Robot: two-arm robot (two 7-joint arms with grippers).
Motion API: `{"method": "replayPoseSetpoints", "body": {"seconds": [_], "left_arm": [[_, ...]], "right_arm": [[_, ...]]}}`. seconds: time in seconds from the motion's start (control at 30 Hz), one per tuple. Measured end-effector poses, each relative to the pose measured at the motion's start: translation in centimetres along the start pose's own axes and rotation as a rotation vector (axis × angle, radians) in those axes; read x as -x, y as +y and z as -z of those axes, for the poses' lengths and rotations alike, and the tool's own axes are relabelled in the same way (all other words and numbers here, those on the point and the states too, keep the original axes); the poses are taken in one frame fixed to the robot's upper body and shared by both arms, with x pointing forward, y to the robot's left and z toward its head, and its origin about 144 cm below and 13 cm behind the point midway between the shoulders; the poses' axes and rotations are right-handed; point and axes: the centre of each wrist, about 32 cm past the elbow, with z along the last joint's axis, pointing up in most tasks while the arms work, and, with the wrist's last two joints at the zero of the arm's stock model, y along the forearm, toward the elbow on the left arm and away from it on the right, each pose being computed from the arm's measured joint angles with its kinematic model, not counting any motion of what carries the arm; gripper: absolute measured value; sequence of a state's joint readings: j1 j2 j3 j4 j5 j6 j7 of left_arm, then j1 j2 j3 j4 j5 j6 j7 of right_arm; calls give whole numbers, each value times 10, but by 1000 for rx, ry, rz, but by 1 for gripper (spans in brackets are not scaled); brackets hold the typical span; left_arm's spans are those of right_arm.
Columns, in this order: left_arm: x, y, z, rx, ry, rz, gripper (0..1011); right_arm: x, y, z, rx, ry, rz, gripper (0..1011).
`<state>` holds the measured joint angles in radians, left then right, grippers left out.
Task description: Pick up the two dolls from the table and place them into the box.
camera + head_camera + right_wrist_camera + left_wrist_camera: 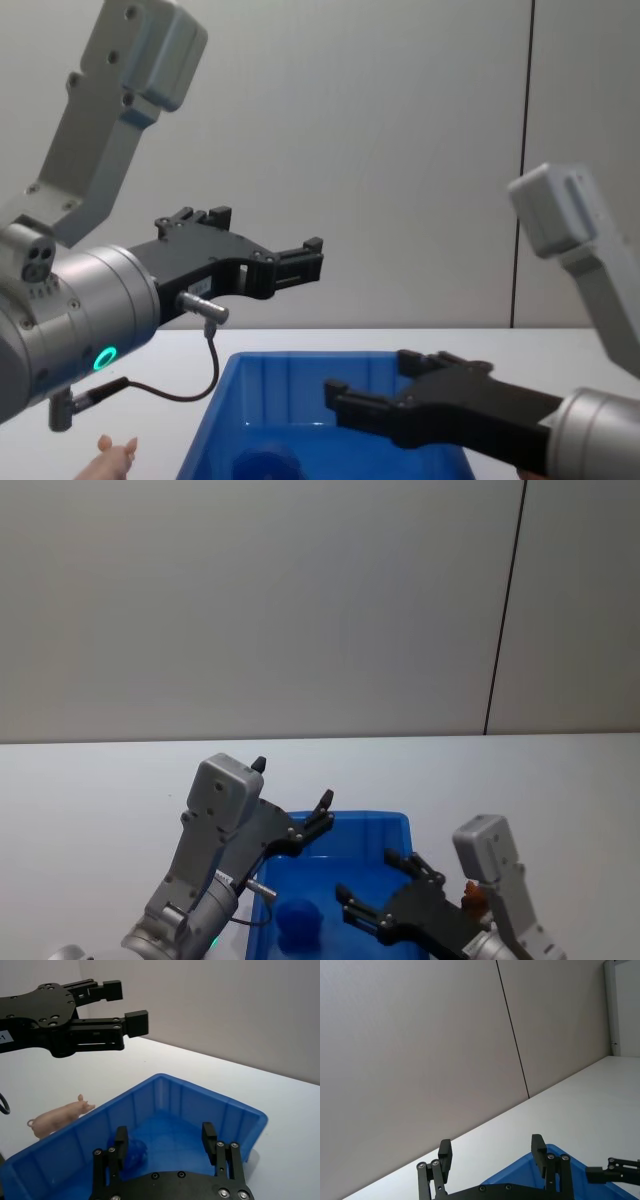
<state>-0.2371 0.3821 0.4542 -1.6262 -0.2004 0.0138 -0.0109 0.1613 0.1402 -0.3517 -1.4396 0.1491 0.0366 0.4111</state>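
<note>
The blue box point(385, 823) sits on the white table point(90, 780) right in front of me. A rounded blue doll point(297, 920) lies inside the box, also seen in the right wrist view point(134, 1152) and the chest view point(268, 465). A pale pink pig doll point(60, 1116) lies on the table just outside the box's left wall point(112, 455). A shaggy brown doll point(472, 898) peeks out behind my right arm, right of the box. My left gripper point(292, 783) hovers open and empty above the box's left rear corner. My right gripper point(367, 874) is open and empty over the box's inside.
A grey wall with a dark vertical seam point(505, 610) stands behind the table. White tabletop point(450, 770) stretches beyond the box. A thin black cable point(190, 385) loops under my left wrist.
</note>
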Motion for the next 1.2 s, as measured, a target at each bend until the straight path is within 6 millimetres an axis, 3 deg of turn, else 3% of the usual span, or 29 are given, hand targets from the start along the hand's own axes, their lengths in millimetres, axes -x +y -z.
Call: {"method": "replayPoseSetpoints", "body": {"seconds": [0.2,0.7,1.2], "left_arm": [[0,0,0,0,0,0,1001],[0,0,0,0,0,0,1001],[0,0,0,0,0,0,1001]], "right_arm": [[3,-14,-1,-10,-5,64,1001],[12,-57,-1,-22,-4,276,1001],[22,-81,7,23,6,431,1001]]}}
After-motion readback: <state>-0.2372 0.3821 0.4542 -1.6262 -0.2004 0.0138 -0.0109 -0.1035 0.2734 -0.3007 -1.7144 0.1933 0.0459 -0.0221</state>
